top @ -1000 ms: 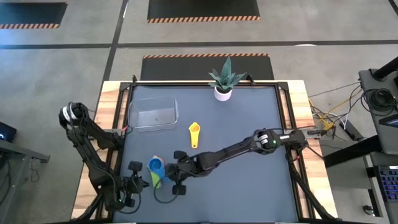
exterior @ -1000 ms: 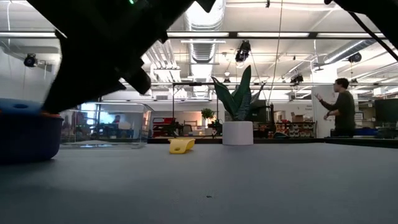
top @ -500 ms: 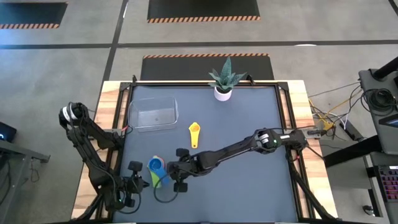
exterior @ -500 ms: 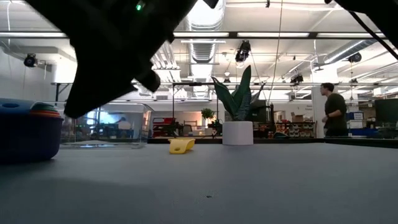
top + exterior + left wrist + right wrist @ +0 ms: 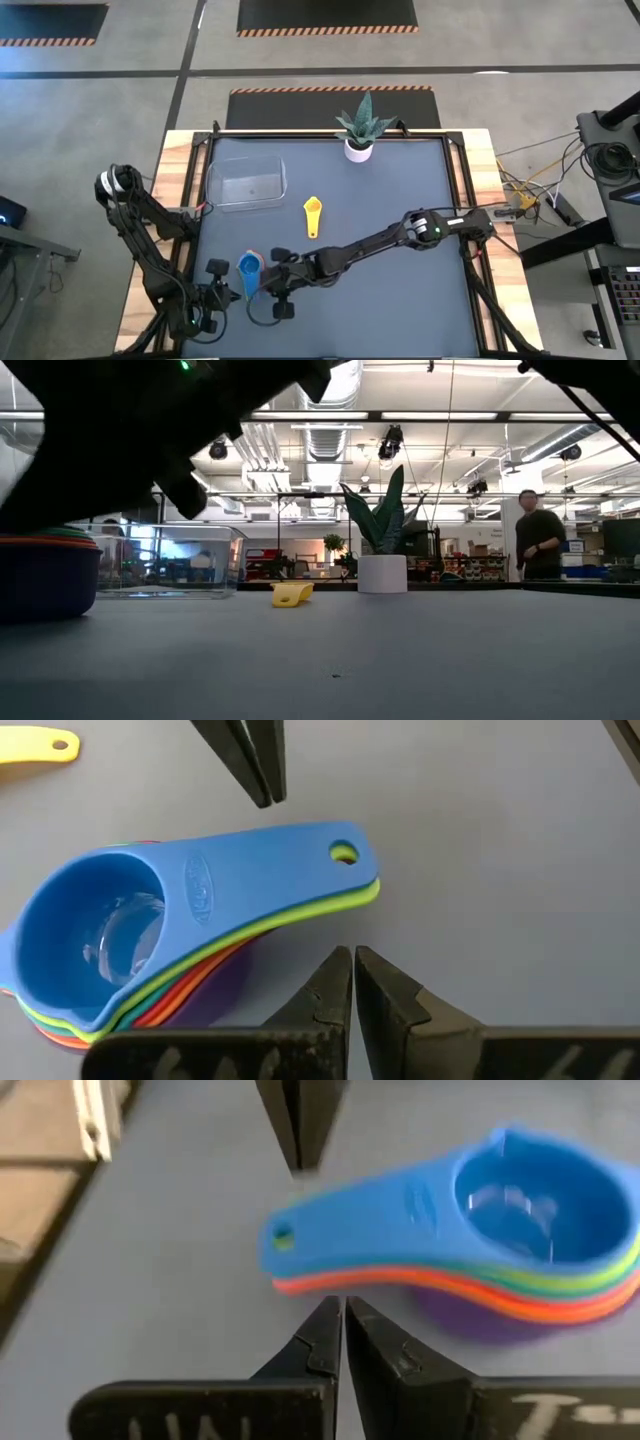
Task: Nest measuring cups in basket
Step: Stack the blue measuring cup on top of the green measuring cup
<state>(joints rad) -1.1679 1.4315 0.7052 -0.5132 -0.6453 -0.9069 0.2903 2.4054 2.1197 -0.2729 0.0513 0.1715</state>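
Several measuring cups are nested in one stack (image 5: 248, 268), blue on top and purple at the bottom. It stands on the table near the front left, its handles (image 5: 300, 870) fanned together. It also shows in the low view (image 5: 45, 575). My right gripper (image 5: 342, 1308) is shut beside the handles on the table's right side. My left gripper (image 5: 353, 960) is shut on the opposite side. In the left wrist view a small gap shows between each gripper and the handles. A lone yellow cup (image 5: 313, 215) lies mid-table. The clear basket (image 5: 245, 185) stands at the far left.
A white pot with a green plant (image 5: 358, 135) stands at the table's far edge. The right arm (image 5: 380, 240) stretches slantwise across the table's middle. In the low view a person (image 5: 540, 540) stands in the room beyond the table.
My right gripper has moved toward the table's left and near edges, closer to the stack's handles. In the low view its dark body has swept left over the stack.
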